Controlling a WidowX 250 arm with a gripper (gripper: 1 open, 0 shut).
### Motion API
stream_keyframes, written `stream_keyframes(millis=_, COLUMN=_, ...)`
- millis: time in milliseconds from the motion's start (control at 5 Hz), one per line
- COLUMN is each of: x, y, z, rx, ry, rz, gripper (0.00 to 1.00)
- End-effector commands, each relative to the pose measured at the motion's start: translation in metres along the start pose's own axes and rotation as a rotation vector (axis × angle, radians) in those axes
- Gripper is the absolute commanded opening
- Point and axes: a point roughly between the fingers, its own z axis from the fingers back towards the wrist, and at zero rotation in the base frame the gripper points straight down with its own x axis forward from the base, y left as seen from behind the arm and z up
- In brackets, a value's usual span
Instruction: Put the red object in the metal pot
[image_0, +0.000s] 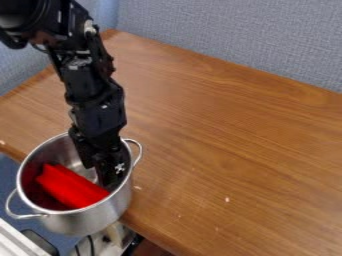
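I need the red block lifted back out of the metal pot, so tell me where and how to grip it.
Come from above through the open top of the metal pot and probably pinch the red block across its narrow width, near mid-length. It lies elongated inside, its long sides facing the rim's opening, while its ends sit closer to the wall.

The arm (91, 75) is showing a black, segmented body with bulky rounded joints, narrower links between them, small glossy highlights along its edges, and dark parts blending together near its lower end.
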Motion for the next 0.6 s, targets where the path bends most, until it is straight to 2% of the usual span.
stream_keyframes(millis=0, x=0.0073, y=0.0032, z=0.0081, rx=0.022, ry=-0.032, rz=-0.008, gripper=1.00)
stream_keyframes(millis=200, x=0.0073, y=0.0041, z=0.0069, rx=0.024, ry=-0.033, rz=-0.002, gripper=0.00)
stream_keyframes(millis=400, x=0.0077, y=0.0053, z=0.0081, rx=0.027, ry=-0.035, rz=0.004, gripper=1.00)
